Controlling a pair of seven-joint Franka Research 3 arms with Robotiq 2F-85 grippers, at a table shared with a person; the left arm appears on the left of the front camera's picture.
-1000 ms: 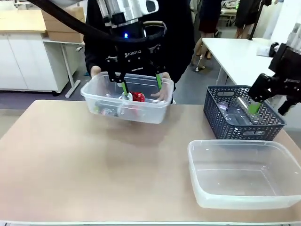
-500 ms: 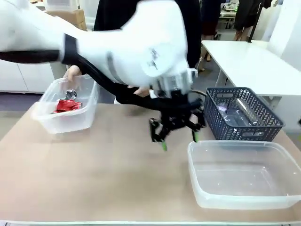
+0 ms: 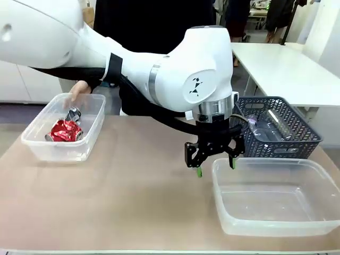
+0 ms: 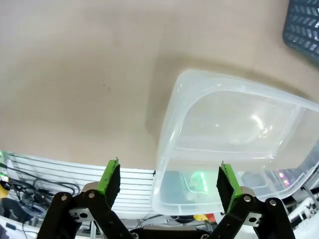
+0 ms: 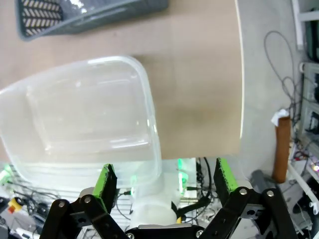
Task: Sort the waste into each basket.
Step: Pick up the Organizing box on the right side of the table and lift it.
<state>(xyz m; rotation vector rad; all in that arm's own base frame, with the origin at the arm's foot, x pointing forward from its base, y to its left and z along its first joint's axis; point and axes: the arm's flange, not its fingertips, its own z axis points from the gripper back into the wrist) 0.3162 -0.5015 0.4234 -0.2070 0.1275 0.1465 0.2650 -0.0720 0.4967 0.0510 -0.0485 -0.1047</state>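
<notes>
At nine o'clock on the table we see the small tub, with the red can lying in it and a silver can just past it toward twelve. A person's hand rests on the tub's far rim. The left arm reaches from that side across the middle, its wrist turned straight down. The left claw hangs spread wide and holds nothing, above the table just beside the far left corner of the wide tub at four o'clock. We cannot tell whether a finger touches that rim. Behind the wide tub, at two o'clock, the grey basket holds a clear bottle. The right claw is also spread wide and bare, high over the wide tub's end and the table's edge.
</notes>
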